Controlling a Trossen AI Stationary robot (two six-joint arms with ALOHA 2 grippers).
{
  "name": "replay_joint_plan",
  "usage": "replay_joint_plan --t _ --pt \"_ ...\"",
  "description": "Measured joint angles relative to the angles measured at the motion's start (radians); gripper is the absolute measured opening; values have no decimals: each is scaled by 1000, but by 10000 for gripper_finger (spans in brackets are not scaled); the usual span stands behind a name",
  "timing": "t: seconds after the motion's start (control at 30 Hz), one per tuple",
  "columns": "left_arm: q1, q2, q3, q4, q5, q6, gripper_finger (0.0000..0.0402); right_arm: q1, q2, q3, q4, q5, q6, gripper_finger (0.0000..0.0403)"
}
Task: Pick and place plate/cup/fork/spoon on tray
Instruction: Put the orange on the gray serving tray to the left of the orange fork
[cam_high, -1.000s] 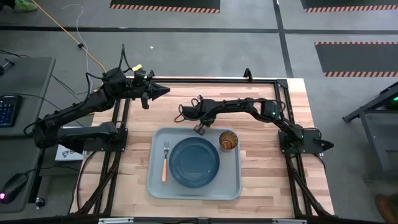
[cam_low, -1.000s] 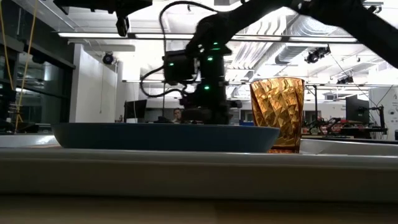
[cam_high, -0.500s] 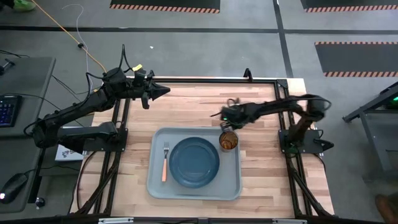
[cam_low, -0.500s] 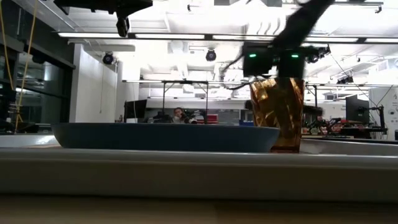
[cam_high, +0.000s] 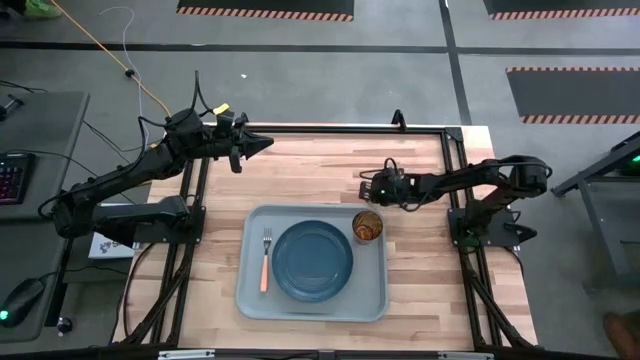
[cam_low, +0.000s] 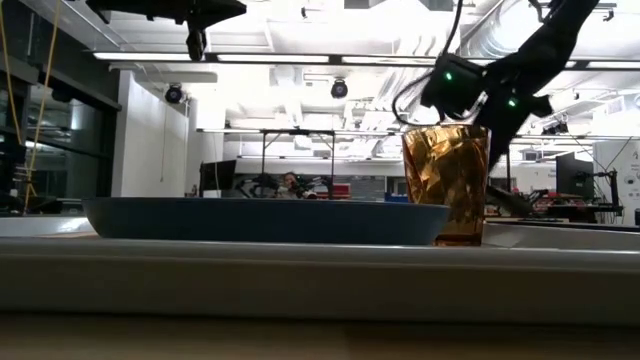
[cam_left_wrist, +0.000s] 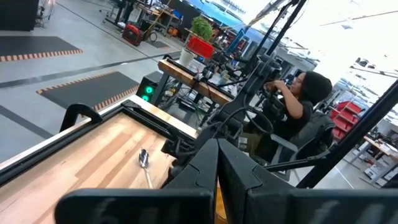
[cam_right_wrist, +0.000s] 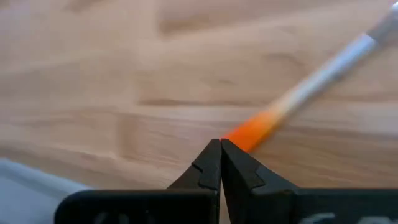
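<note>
The grey-blue tray (cam_high: 248, 292) lies at the table's middle, toward the near edge. On it rest the dark blue plate (cam_high: 313, 260), the fork (cam_high: 265, 262) to the plate's left, and the amber cup (cam_high: 367, 225), standing upright at the tray's far right corner. The spoon (cam_left_wrist: 144, 163) lies flat on the wood beyond the tray. My right gripper (cam_high: 365, 187) is shut, low over the table just beyond the cup, its tips at the spoon's orange handle (cam_right_wrist: 249, 134). My left gripper (cam_high: 266, 145) is shut and empty, raised at the table's far left corner. My right gripper's shut fingertips (cam_right_wrist: 219, 149) stand right at the free end of the spoon's orange handle (cam_right_wrist: 239, 138), coming at it along the handle. I cannot tell whether they touch it. The spoon lies flat on the wood.
A black frame (cam_high: 350, 128) runs along the table's far edge and sides. Bare wood (cam_high: 300, 175) lies between the tray and the far edge. A person (cam_left_wrist: 298, 99) sits beyond the table's right side. The plate (cam_low: 260, 220) and the cup (cam_low: 446, 185) stand in the middle of the low view.
My right gripper has drawn back from over the tray's far edge toward the table's right, past the cup, and the arm has folded back toward its base. The plate, cup and fork have stayed where they were.
</note>
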Motion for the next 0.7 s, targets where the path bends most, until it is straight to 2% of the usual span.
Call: replay_joint_plan --t 0.13,0.3,0.47,0.7 --pt "0 0 0 0 0 0 0 -18 -3 36 18 16 -21 0" --pt "0 0 0 -1 0 -2 0 -58 -21 80 18 -7 -124 0" --pt "0 0 0 -2 0 -3 0 -124 -130 94 -32 -25 -256 0" --pt "0 0 0 -2 0 -3 0 -227 -331 94 -384 -39 -361 2"
